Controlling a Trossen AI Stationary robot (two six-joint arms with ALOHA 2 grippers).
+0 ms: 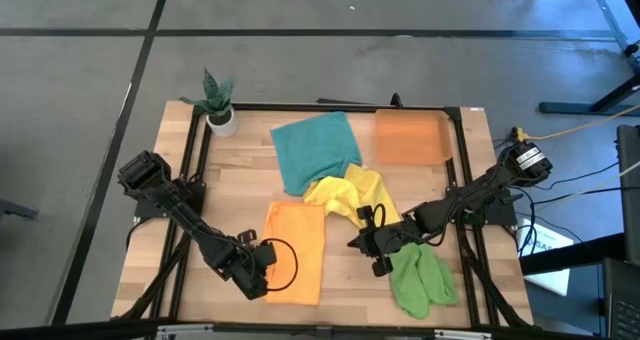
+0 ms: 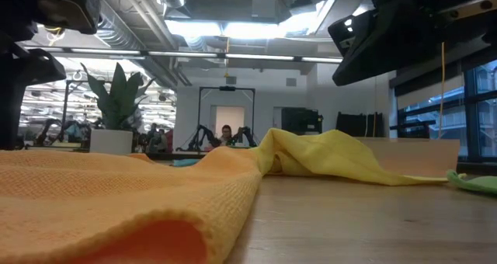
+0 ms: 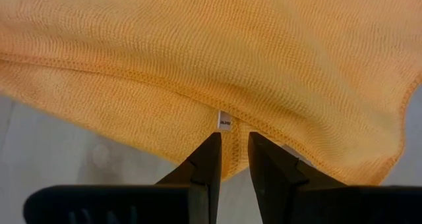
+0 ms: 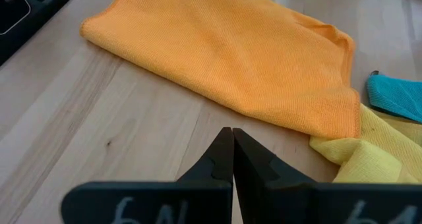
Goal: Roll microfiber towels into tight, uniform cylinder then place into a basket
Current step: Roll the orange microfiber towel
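Observation:
The orange towel lies flat on the table's near middle, folded over lengthwise. My left gripper points down at the towel's near left part, open by a narrow gap, its fingertips at the hem by a white label. My right gripper hangs shut over bare wood just right of the orange towel, beside the crumpled yellow towel. The teal towel lies behind the yellow one, and the green towel lies bunched at the near right. The orange basket stands at the far right. My left gripper has its fingertips right at the orange towel's stitched hem, next to the label, coming from above. Whether they touch the cloth I cannot tell.
A white pot with a green plant stands at the table's far left corner. A black frame runs along the table's edges. Bare wood lies left of the teal towel and between the orange and green towels.

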